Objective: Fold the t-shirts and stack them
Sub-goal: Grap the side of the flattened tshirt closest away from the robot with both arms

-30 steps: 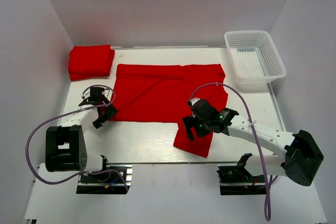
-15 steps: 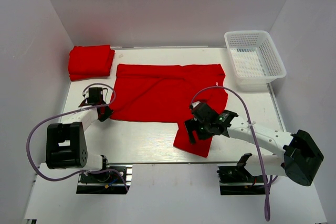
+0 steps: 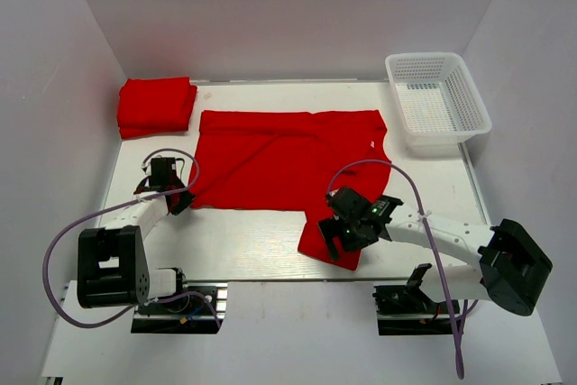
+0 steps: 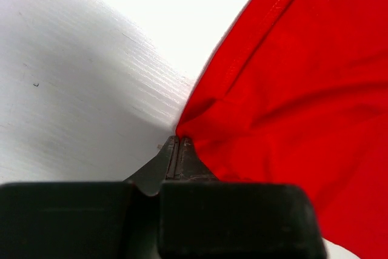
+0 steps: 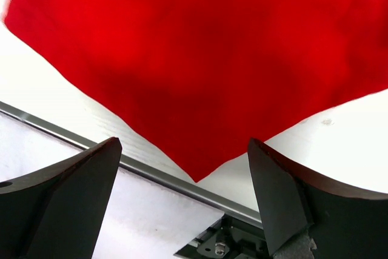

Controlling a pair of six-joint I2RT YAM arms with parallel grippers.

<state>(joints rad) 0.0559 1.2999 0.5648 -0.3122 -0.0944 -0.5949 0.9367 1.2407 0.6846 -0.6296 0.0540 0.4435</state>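
While shirt (image 3: pixel 288 155) lies spread on table (image 3: pixel 252 241), long axis left-right, left gripper (image 3: pixel 183 202) sits at near-left corner and right gripper (image 3: pixel 334 239) over near-right flap. Folded stack (image 3: pixel 155 104) is at far left.

Left wrist: jaws closed, pinching shirt (image 4: pixel 291 89) corner.

Right wrist: jaws wide apart, nothing gripped, shirt (image 5: pixel 200 59) corner tip pointing between them.

No readable writing in any view.

Red t-shirt (image 3: pixel 288 155) spread flat; folded stack (image 3: pixel 155 105) rear-left.
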